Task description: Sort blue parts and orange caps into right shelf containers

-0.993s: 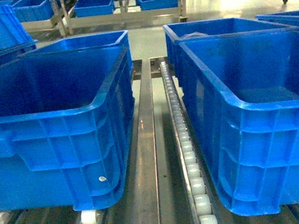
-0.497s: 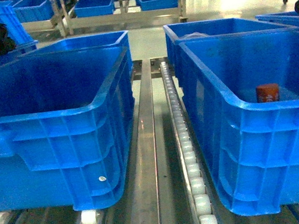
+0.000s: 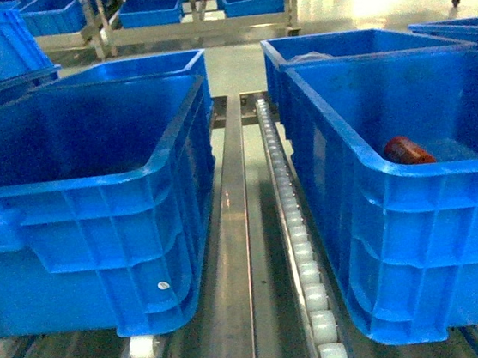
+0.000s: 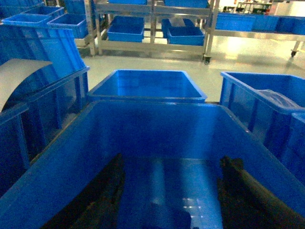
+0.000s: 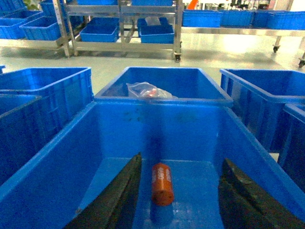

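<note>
Progress check. One orange-red stubby cylindrical plastic cap (image 5: 162, 184) lies on its side on the floor of the large bright-blue open-top plastic bin on the right (image 3: 365, 152), loose and touching nothing but the bin floor. The head view shows the same cap (image 3: 407, 150) low behind the bin's near rim, partly hidden by it.

The right gripper (image 5: 178, 195) hangs over this bin with its two dark fingers (image 5: 119, 195) spread wide either side of the cap, gripping nothing. Judged from this, the cap counts as delivered.

The left gripper (image 4: 169, 195) hangs over the matching large blue bin on the left (image 3: 167, 157), fingers likewise wide apart and empty. The floor of that bin, as far as it shows, carries one small dark-blue part.

One small blue part can be made out in the left wrist view; against blue walls another could be missed.

Behind the right bin stands a further blue bin (image 5: 162, 98) holding a clear plastic bag (image 5: 147, 89) with something orange-red inside; contents too small to identify.

Assessment: one cap placed, one blue part seen in the left bin. How many pieces remain cannot be told, as no supply of parts is in view. The bins sit on a metal roller track (image 3: 291, 216).
</note>
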### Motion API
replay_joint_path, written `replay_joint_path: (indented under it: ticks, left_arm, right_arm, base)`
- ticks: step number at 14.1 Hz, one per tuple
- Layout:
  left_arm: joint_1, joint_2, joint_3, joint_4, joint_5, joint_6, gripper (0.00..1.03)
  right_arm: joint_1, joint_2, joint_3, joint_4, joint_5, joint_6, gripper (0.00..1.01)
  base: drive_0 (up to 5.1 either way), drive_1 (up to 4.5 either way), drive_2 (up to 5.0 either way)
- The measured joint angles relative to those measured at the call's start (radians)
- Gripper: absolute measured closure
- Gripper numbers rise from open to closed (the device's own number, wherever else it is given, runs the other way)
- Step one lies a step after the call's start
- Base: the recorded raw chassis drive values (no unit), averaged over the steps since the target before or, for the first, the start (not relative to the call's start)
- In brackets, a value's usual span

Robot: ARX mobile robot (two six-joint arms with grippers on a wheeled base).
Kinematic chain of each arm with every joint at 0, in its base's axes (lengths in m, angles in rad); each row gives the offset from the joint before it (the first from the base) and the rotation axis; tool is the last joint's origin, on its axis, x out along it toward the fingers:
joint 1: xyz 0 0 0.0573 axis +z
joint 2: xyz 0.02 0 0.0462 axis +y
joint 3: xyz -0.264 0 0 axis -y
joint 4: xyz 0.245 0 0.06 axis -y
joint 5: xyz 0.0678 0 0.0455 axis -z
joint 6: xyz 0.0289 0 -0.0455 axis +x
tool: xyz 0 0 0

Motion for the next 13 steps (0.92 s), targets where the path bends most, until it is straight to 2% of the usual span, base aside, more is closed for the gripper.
replay_joint_path:
  ticks: [4, 5, 10, 11, 12, 13]
  left_arm:
    - [0.005, -0.190, -0.245, 0.046, -0.005, 0.000, 0.94]
    - [0.005, -0.241, -0.295, 0.046, -0.003, 0.002, 1.01]
    - [0.005, -0.477, -0.453, -0.034, -0.003, 0.003, 1.01]
    - [0.005, -0.515, -0.478, -0.035, -0.003, 0.003, 1.01]
    - [0.005, -0.520, -0.512, 0.003, -0.003, 0.003, 1.01]
    - [0.005, -0.553, -0.541, -0.051, -0.003, 0.003, 1.01]
  right_arm:
    - [0.000, -0.185, -0.226, 0.029, 0.000, 0.000, 0.97]
    - [0.000, -0.236, -0.272, 0.024, 0.000, -0.003, 1.00]
    - [0.000, -0.472, -0.418, -0.072, 0.000, -0.003, 1.00]
    - [0.000, -0.478, -0.454, -0.001, 0.000, -0.003, 1.00]
    - [0.000, -0.501, -0.478, -0.047, 0.000, -0.003, 1.00]
    - [0.000, -0.551, -0.503, -0.098, 0.000, -0.003, 1.00]
  base:
    - [0.0, 0.00, 0.0]
    - [0.0, 0.00, 0.0]
    - [0.0, 0.00, 0.0]
    - [0.0, 0.00, 0.0]
    - [0.0, 0.00, 0.0]
    - [0.0, 0.00, 0.0]
